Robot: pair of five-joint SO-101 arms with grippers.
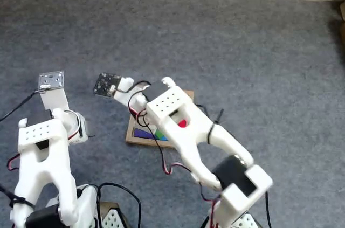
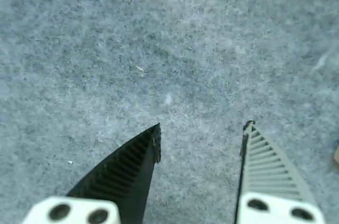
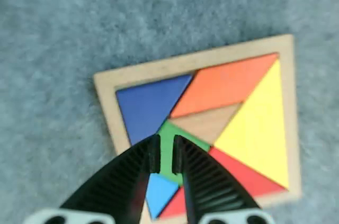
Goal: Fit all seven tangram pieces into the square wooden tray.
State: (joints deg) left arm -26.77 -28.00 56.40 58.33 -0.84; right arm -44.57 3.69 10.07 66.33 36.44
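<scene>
The square wooden tray point(image 3: 159, 70) lies on grey carpet. In it sit a dark blue triangle point(image 3: 148, 105), an orange piece point(image 3: 228, 83), a large yellow triangle point(image 3: 259, 128), a red piece point(image 3: 243, 173), a green piece point(image 3: 169, 147) and a light blue triangle point(image 3: 159, 189). A bare wooden patch point(image 3: 209, 123) shows between them. My right gripper point(image 3: 165, 155) hangs just above the green piece, shut with only a thin slit and nothing in it. In the high view the right arm point(image 1: 178, 120) covers most of the tray point(image 1: 135, 136). My left gripper point(image 2: 201, 134) is open over bare carpet.
The left arm point(image 1: 43, 142) stands at the table's left, apart from the tray. Grey carpet point(image 1: 242, 50) stretches behind and to the right of the tray. Cables point(image 1: 161, 155) trail from the right arm near the tray's front edge.
</scene>
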